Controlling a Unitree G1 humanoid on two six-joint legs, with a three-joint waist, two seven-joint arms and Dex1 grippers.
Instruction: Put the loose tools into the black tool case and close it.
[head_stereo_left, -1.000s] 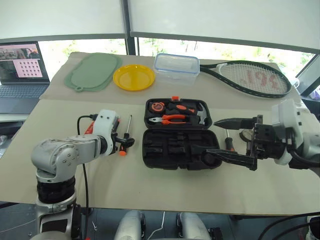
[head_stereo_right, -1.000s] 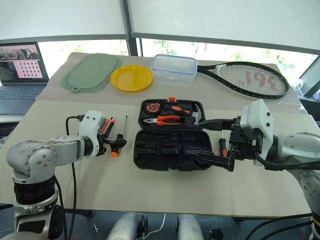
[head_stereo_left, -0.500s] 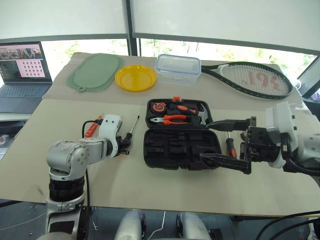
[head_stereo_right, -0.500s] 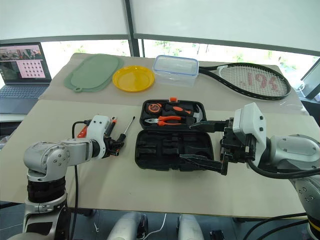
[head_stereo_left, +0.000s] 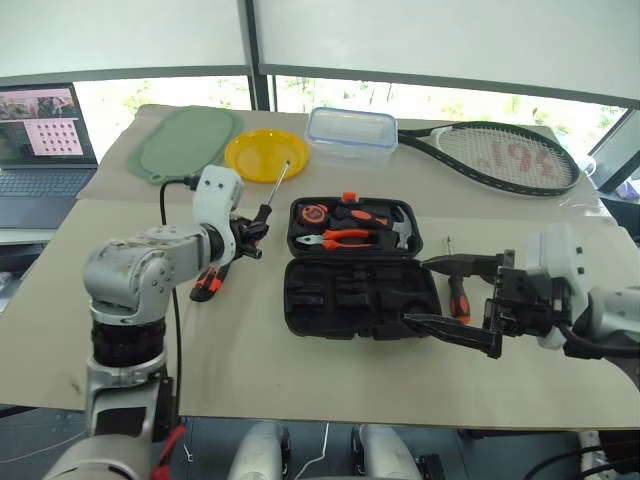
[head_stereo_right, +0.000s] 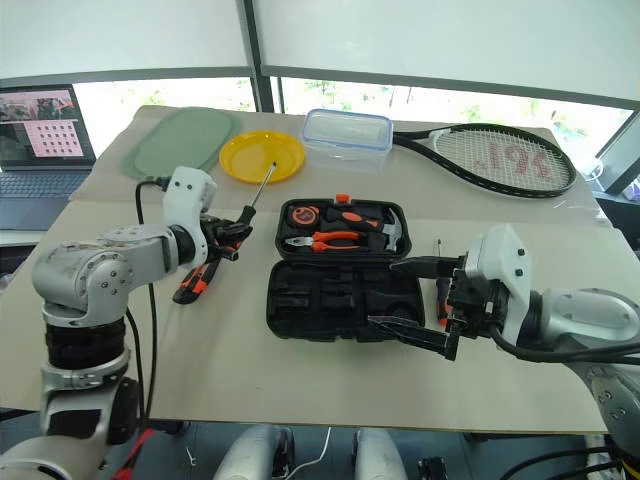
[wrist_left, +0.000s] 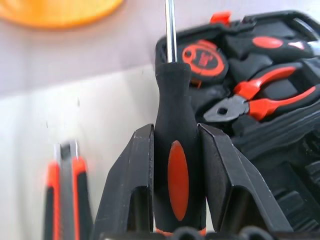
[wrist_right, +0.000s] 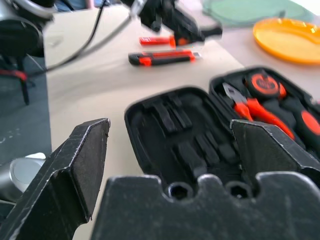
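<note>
My left gripper (wrist_left: 172, 200) is clamped on the thin screwdriver with the black-and-orange handle (wrist_left: 172, 150): its handle sits squeezed between my two black fingers (wrist_left: 132, 190), and the metal shaft points away from me toward the round yellow plate (head_stereo_left: 266, 155). I hold it lifted off the beige tabletop (head_stereo_left: 250, 360), just left of the open black plastic tool case (head_stereo_left: 358, 270). The orange-black utility knife (head_stereo_left: 209, 280) lies on the tabletop below my left hand, left of the case. My right gripper (head_stereo_left: 450, 300) hangs with fingers spread wide and empty at the case's right edge. A second black-and-orange-handled screwdriver (head_stereo_left: 457, 290) lies beside that edge, between my right fingers as seen from above.
</note>
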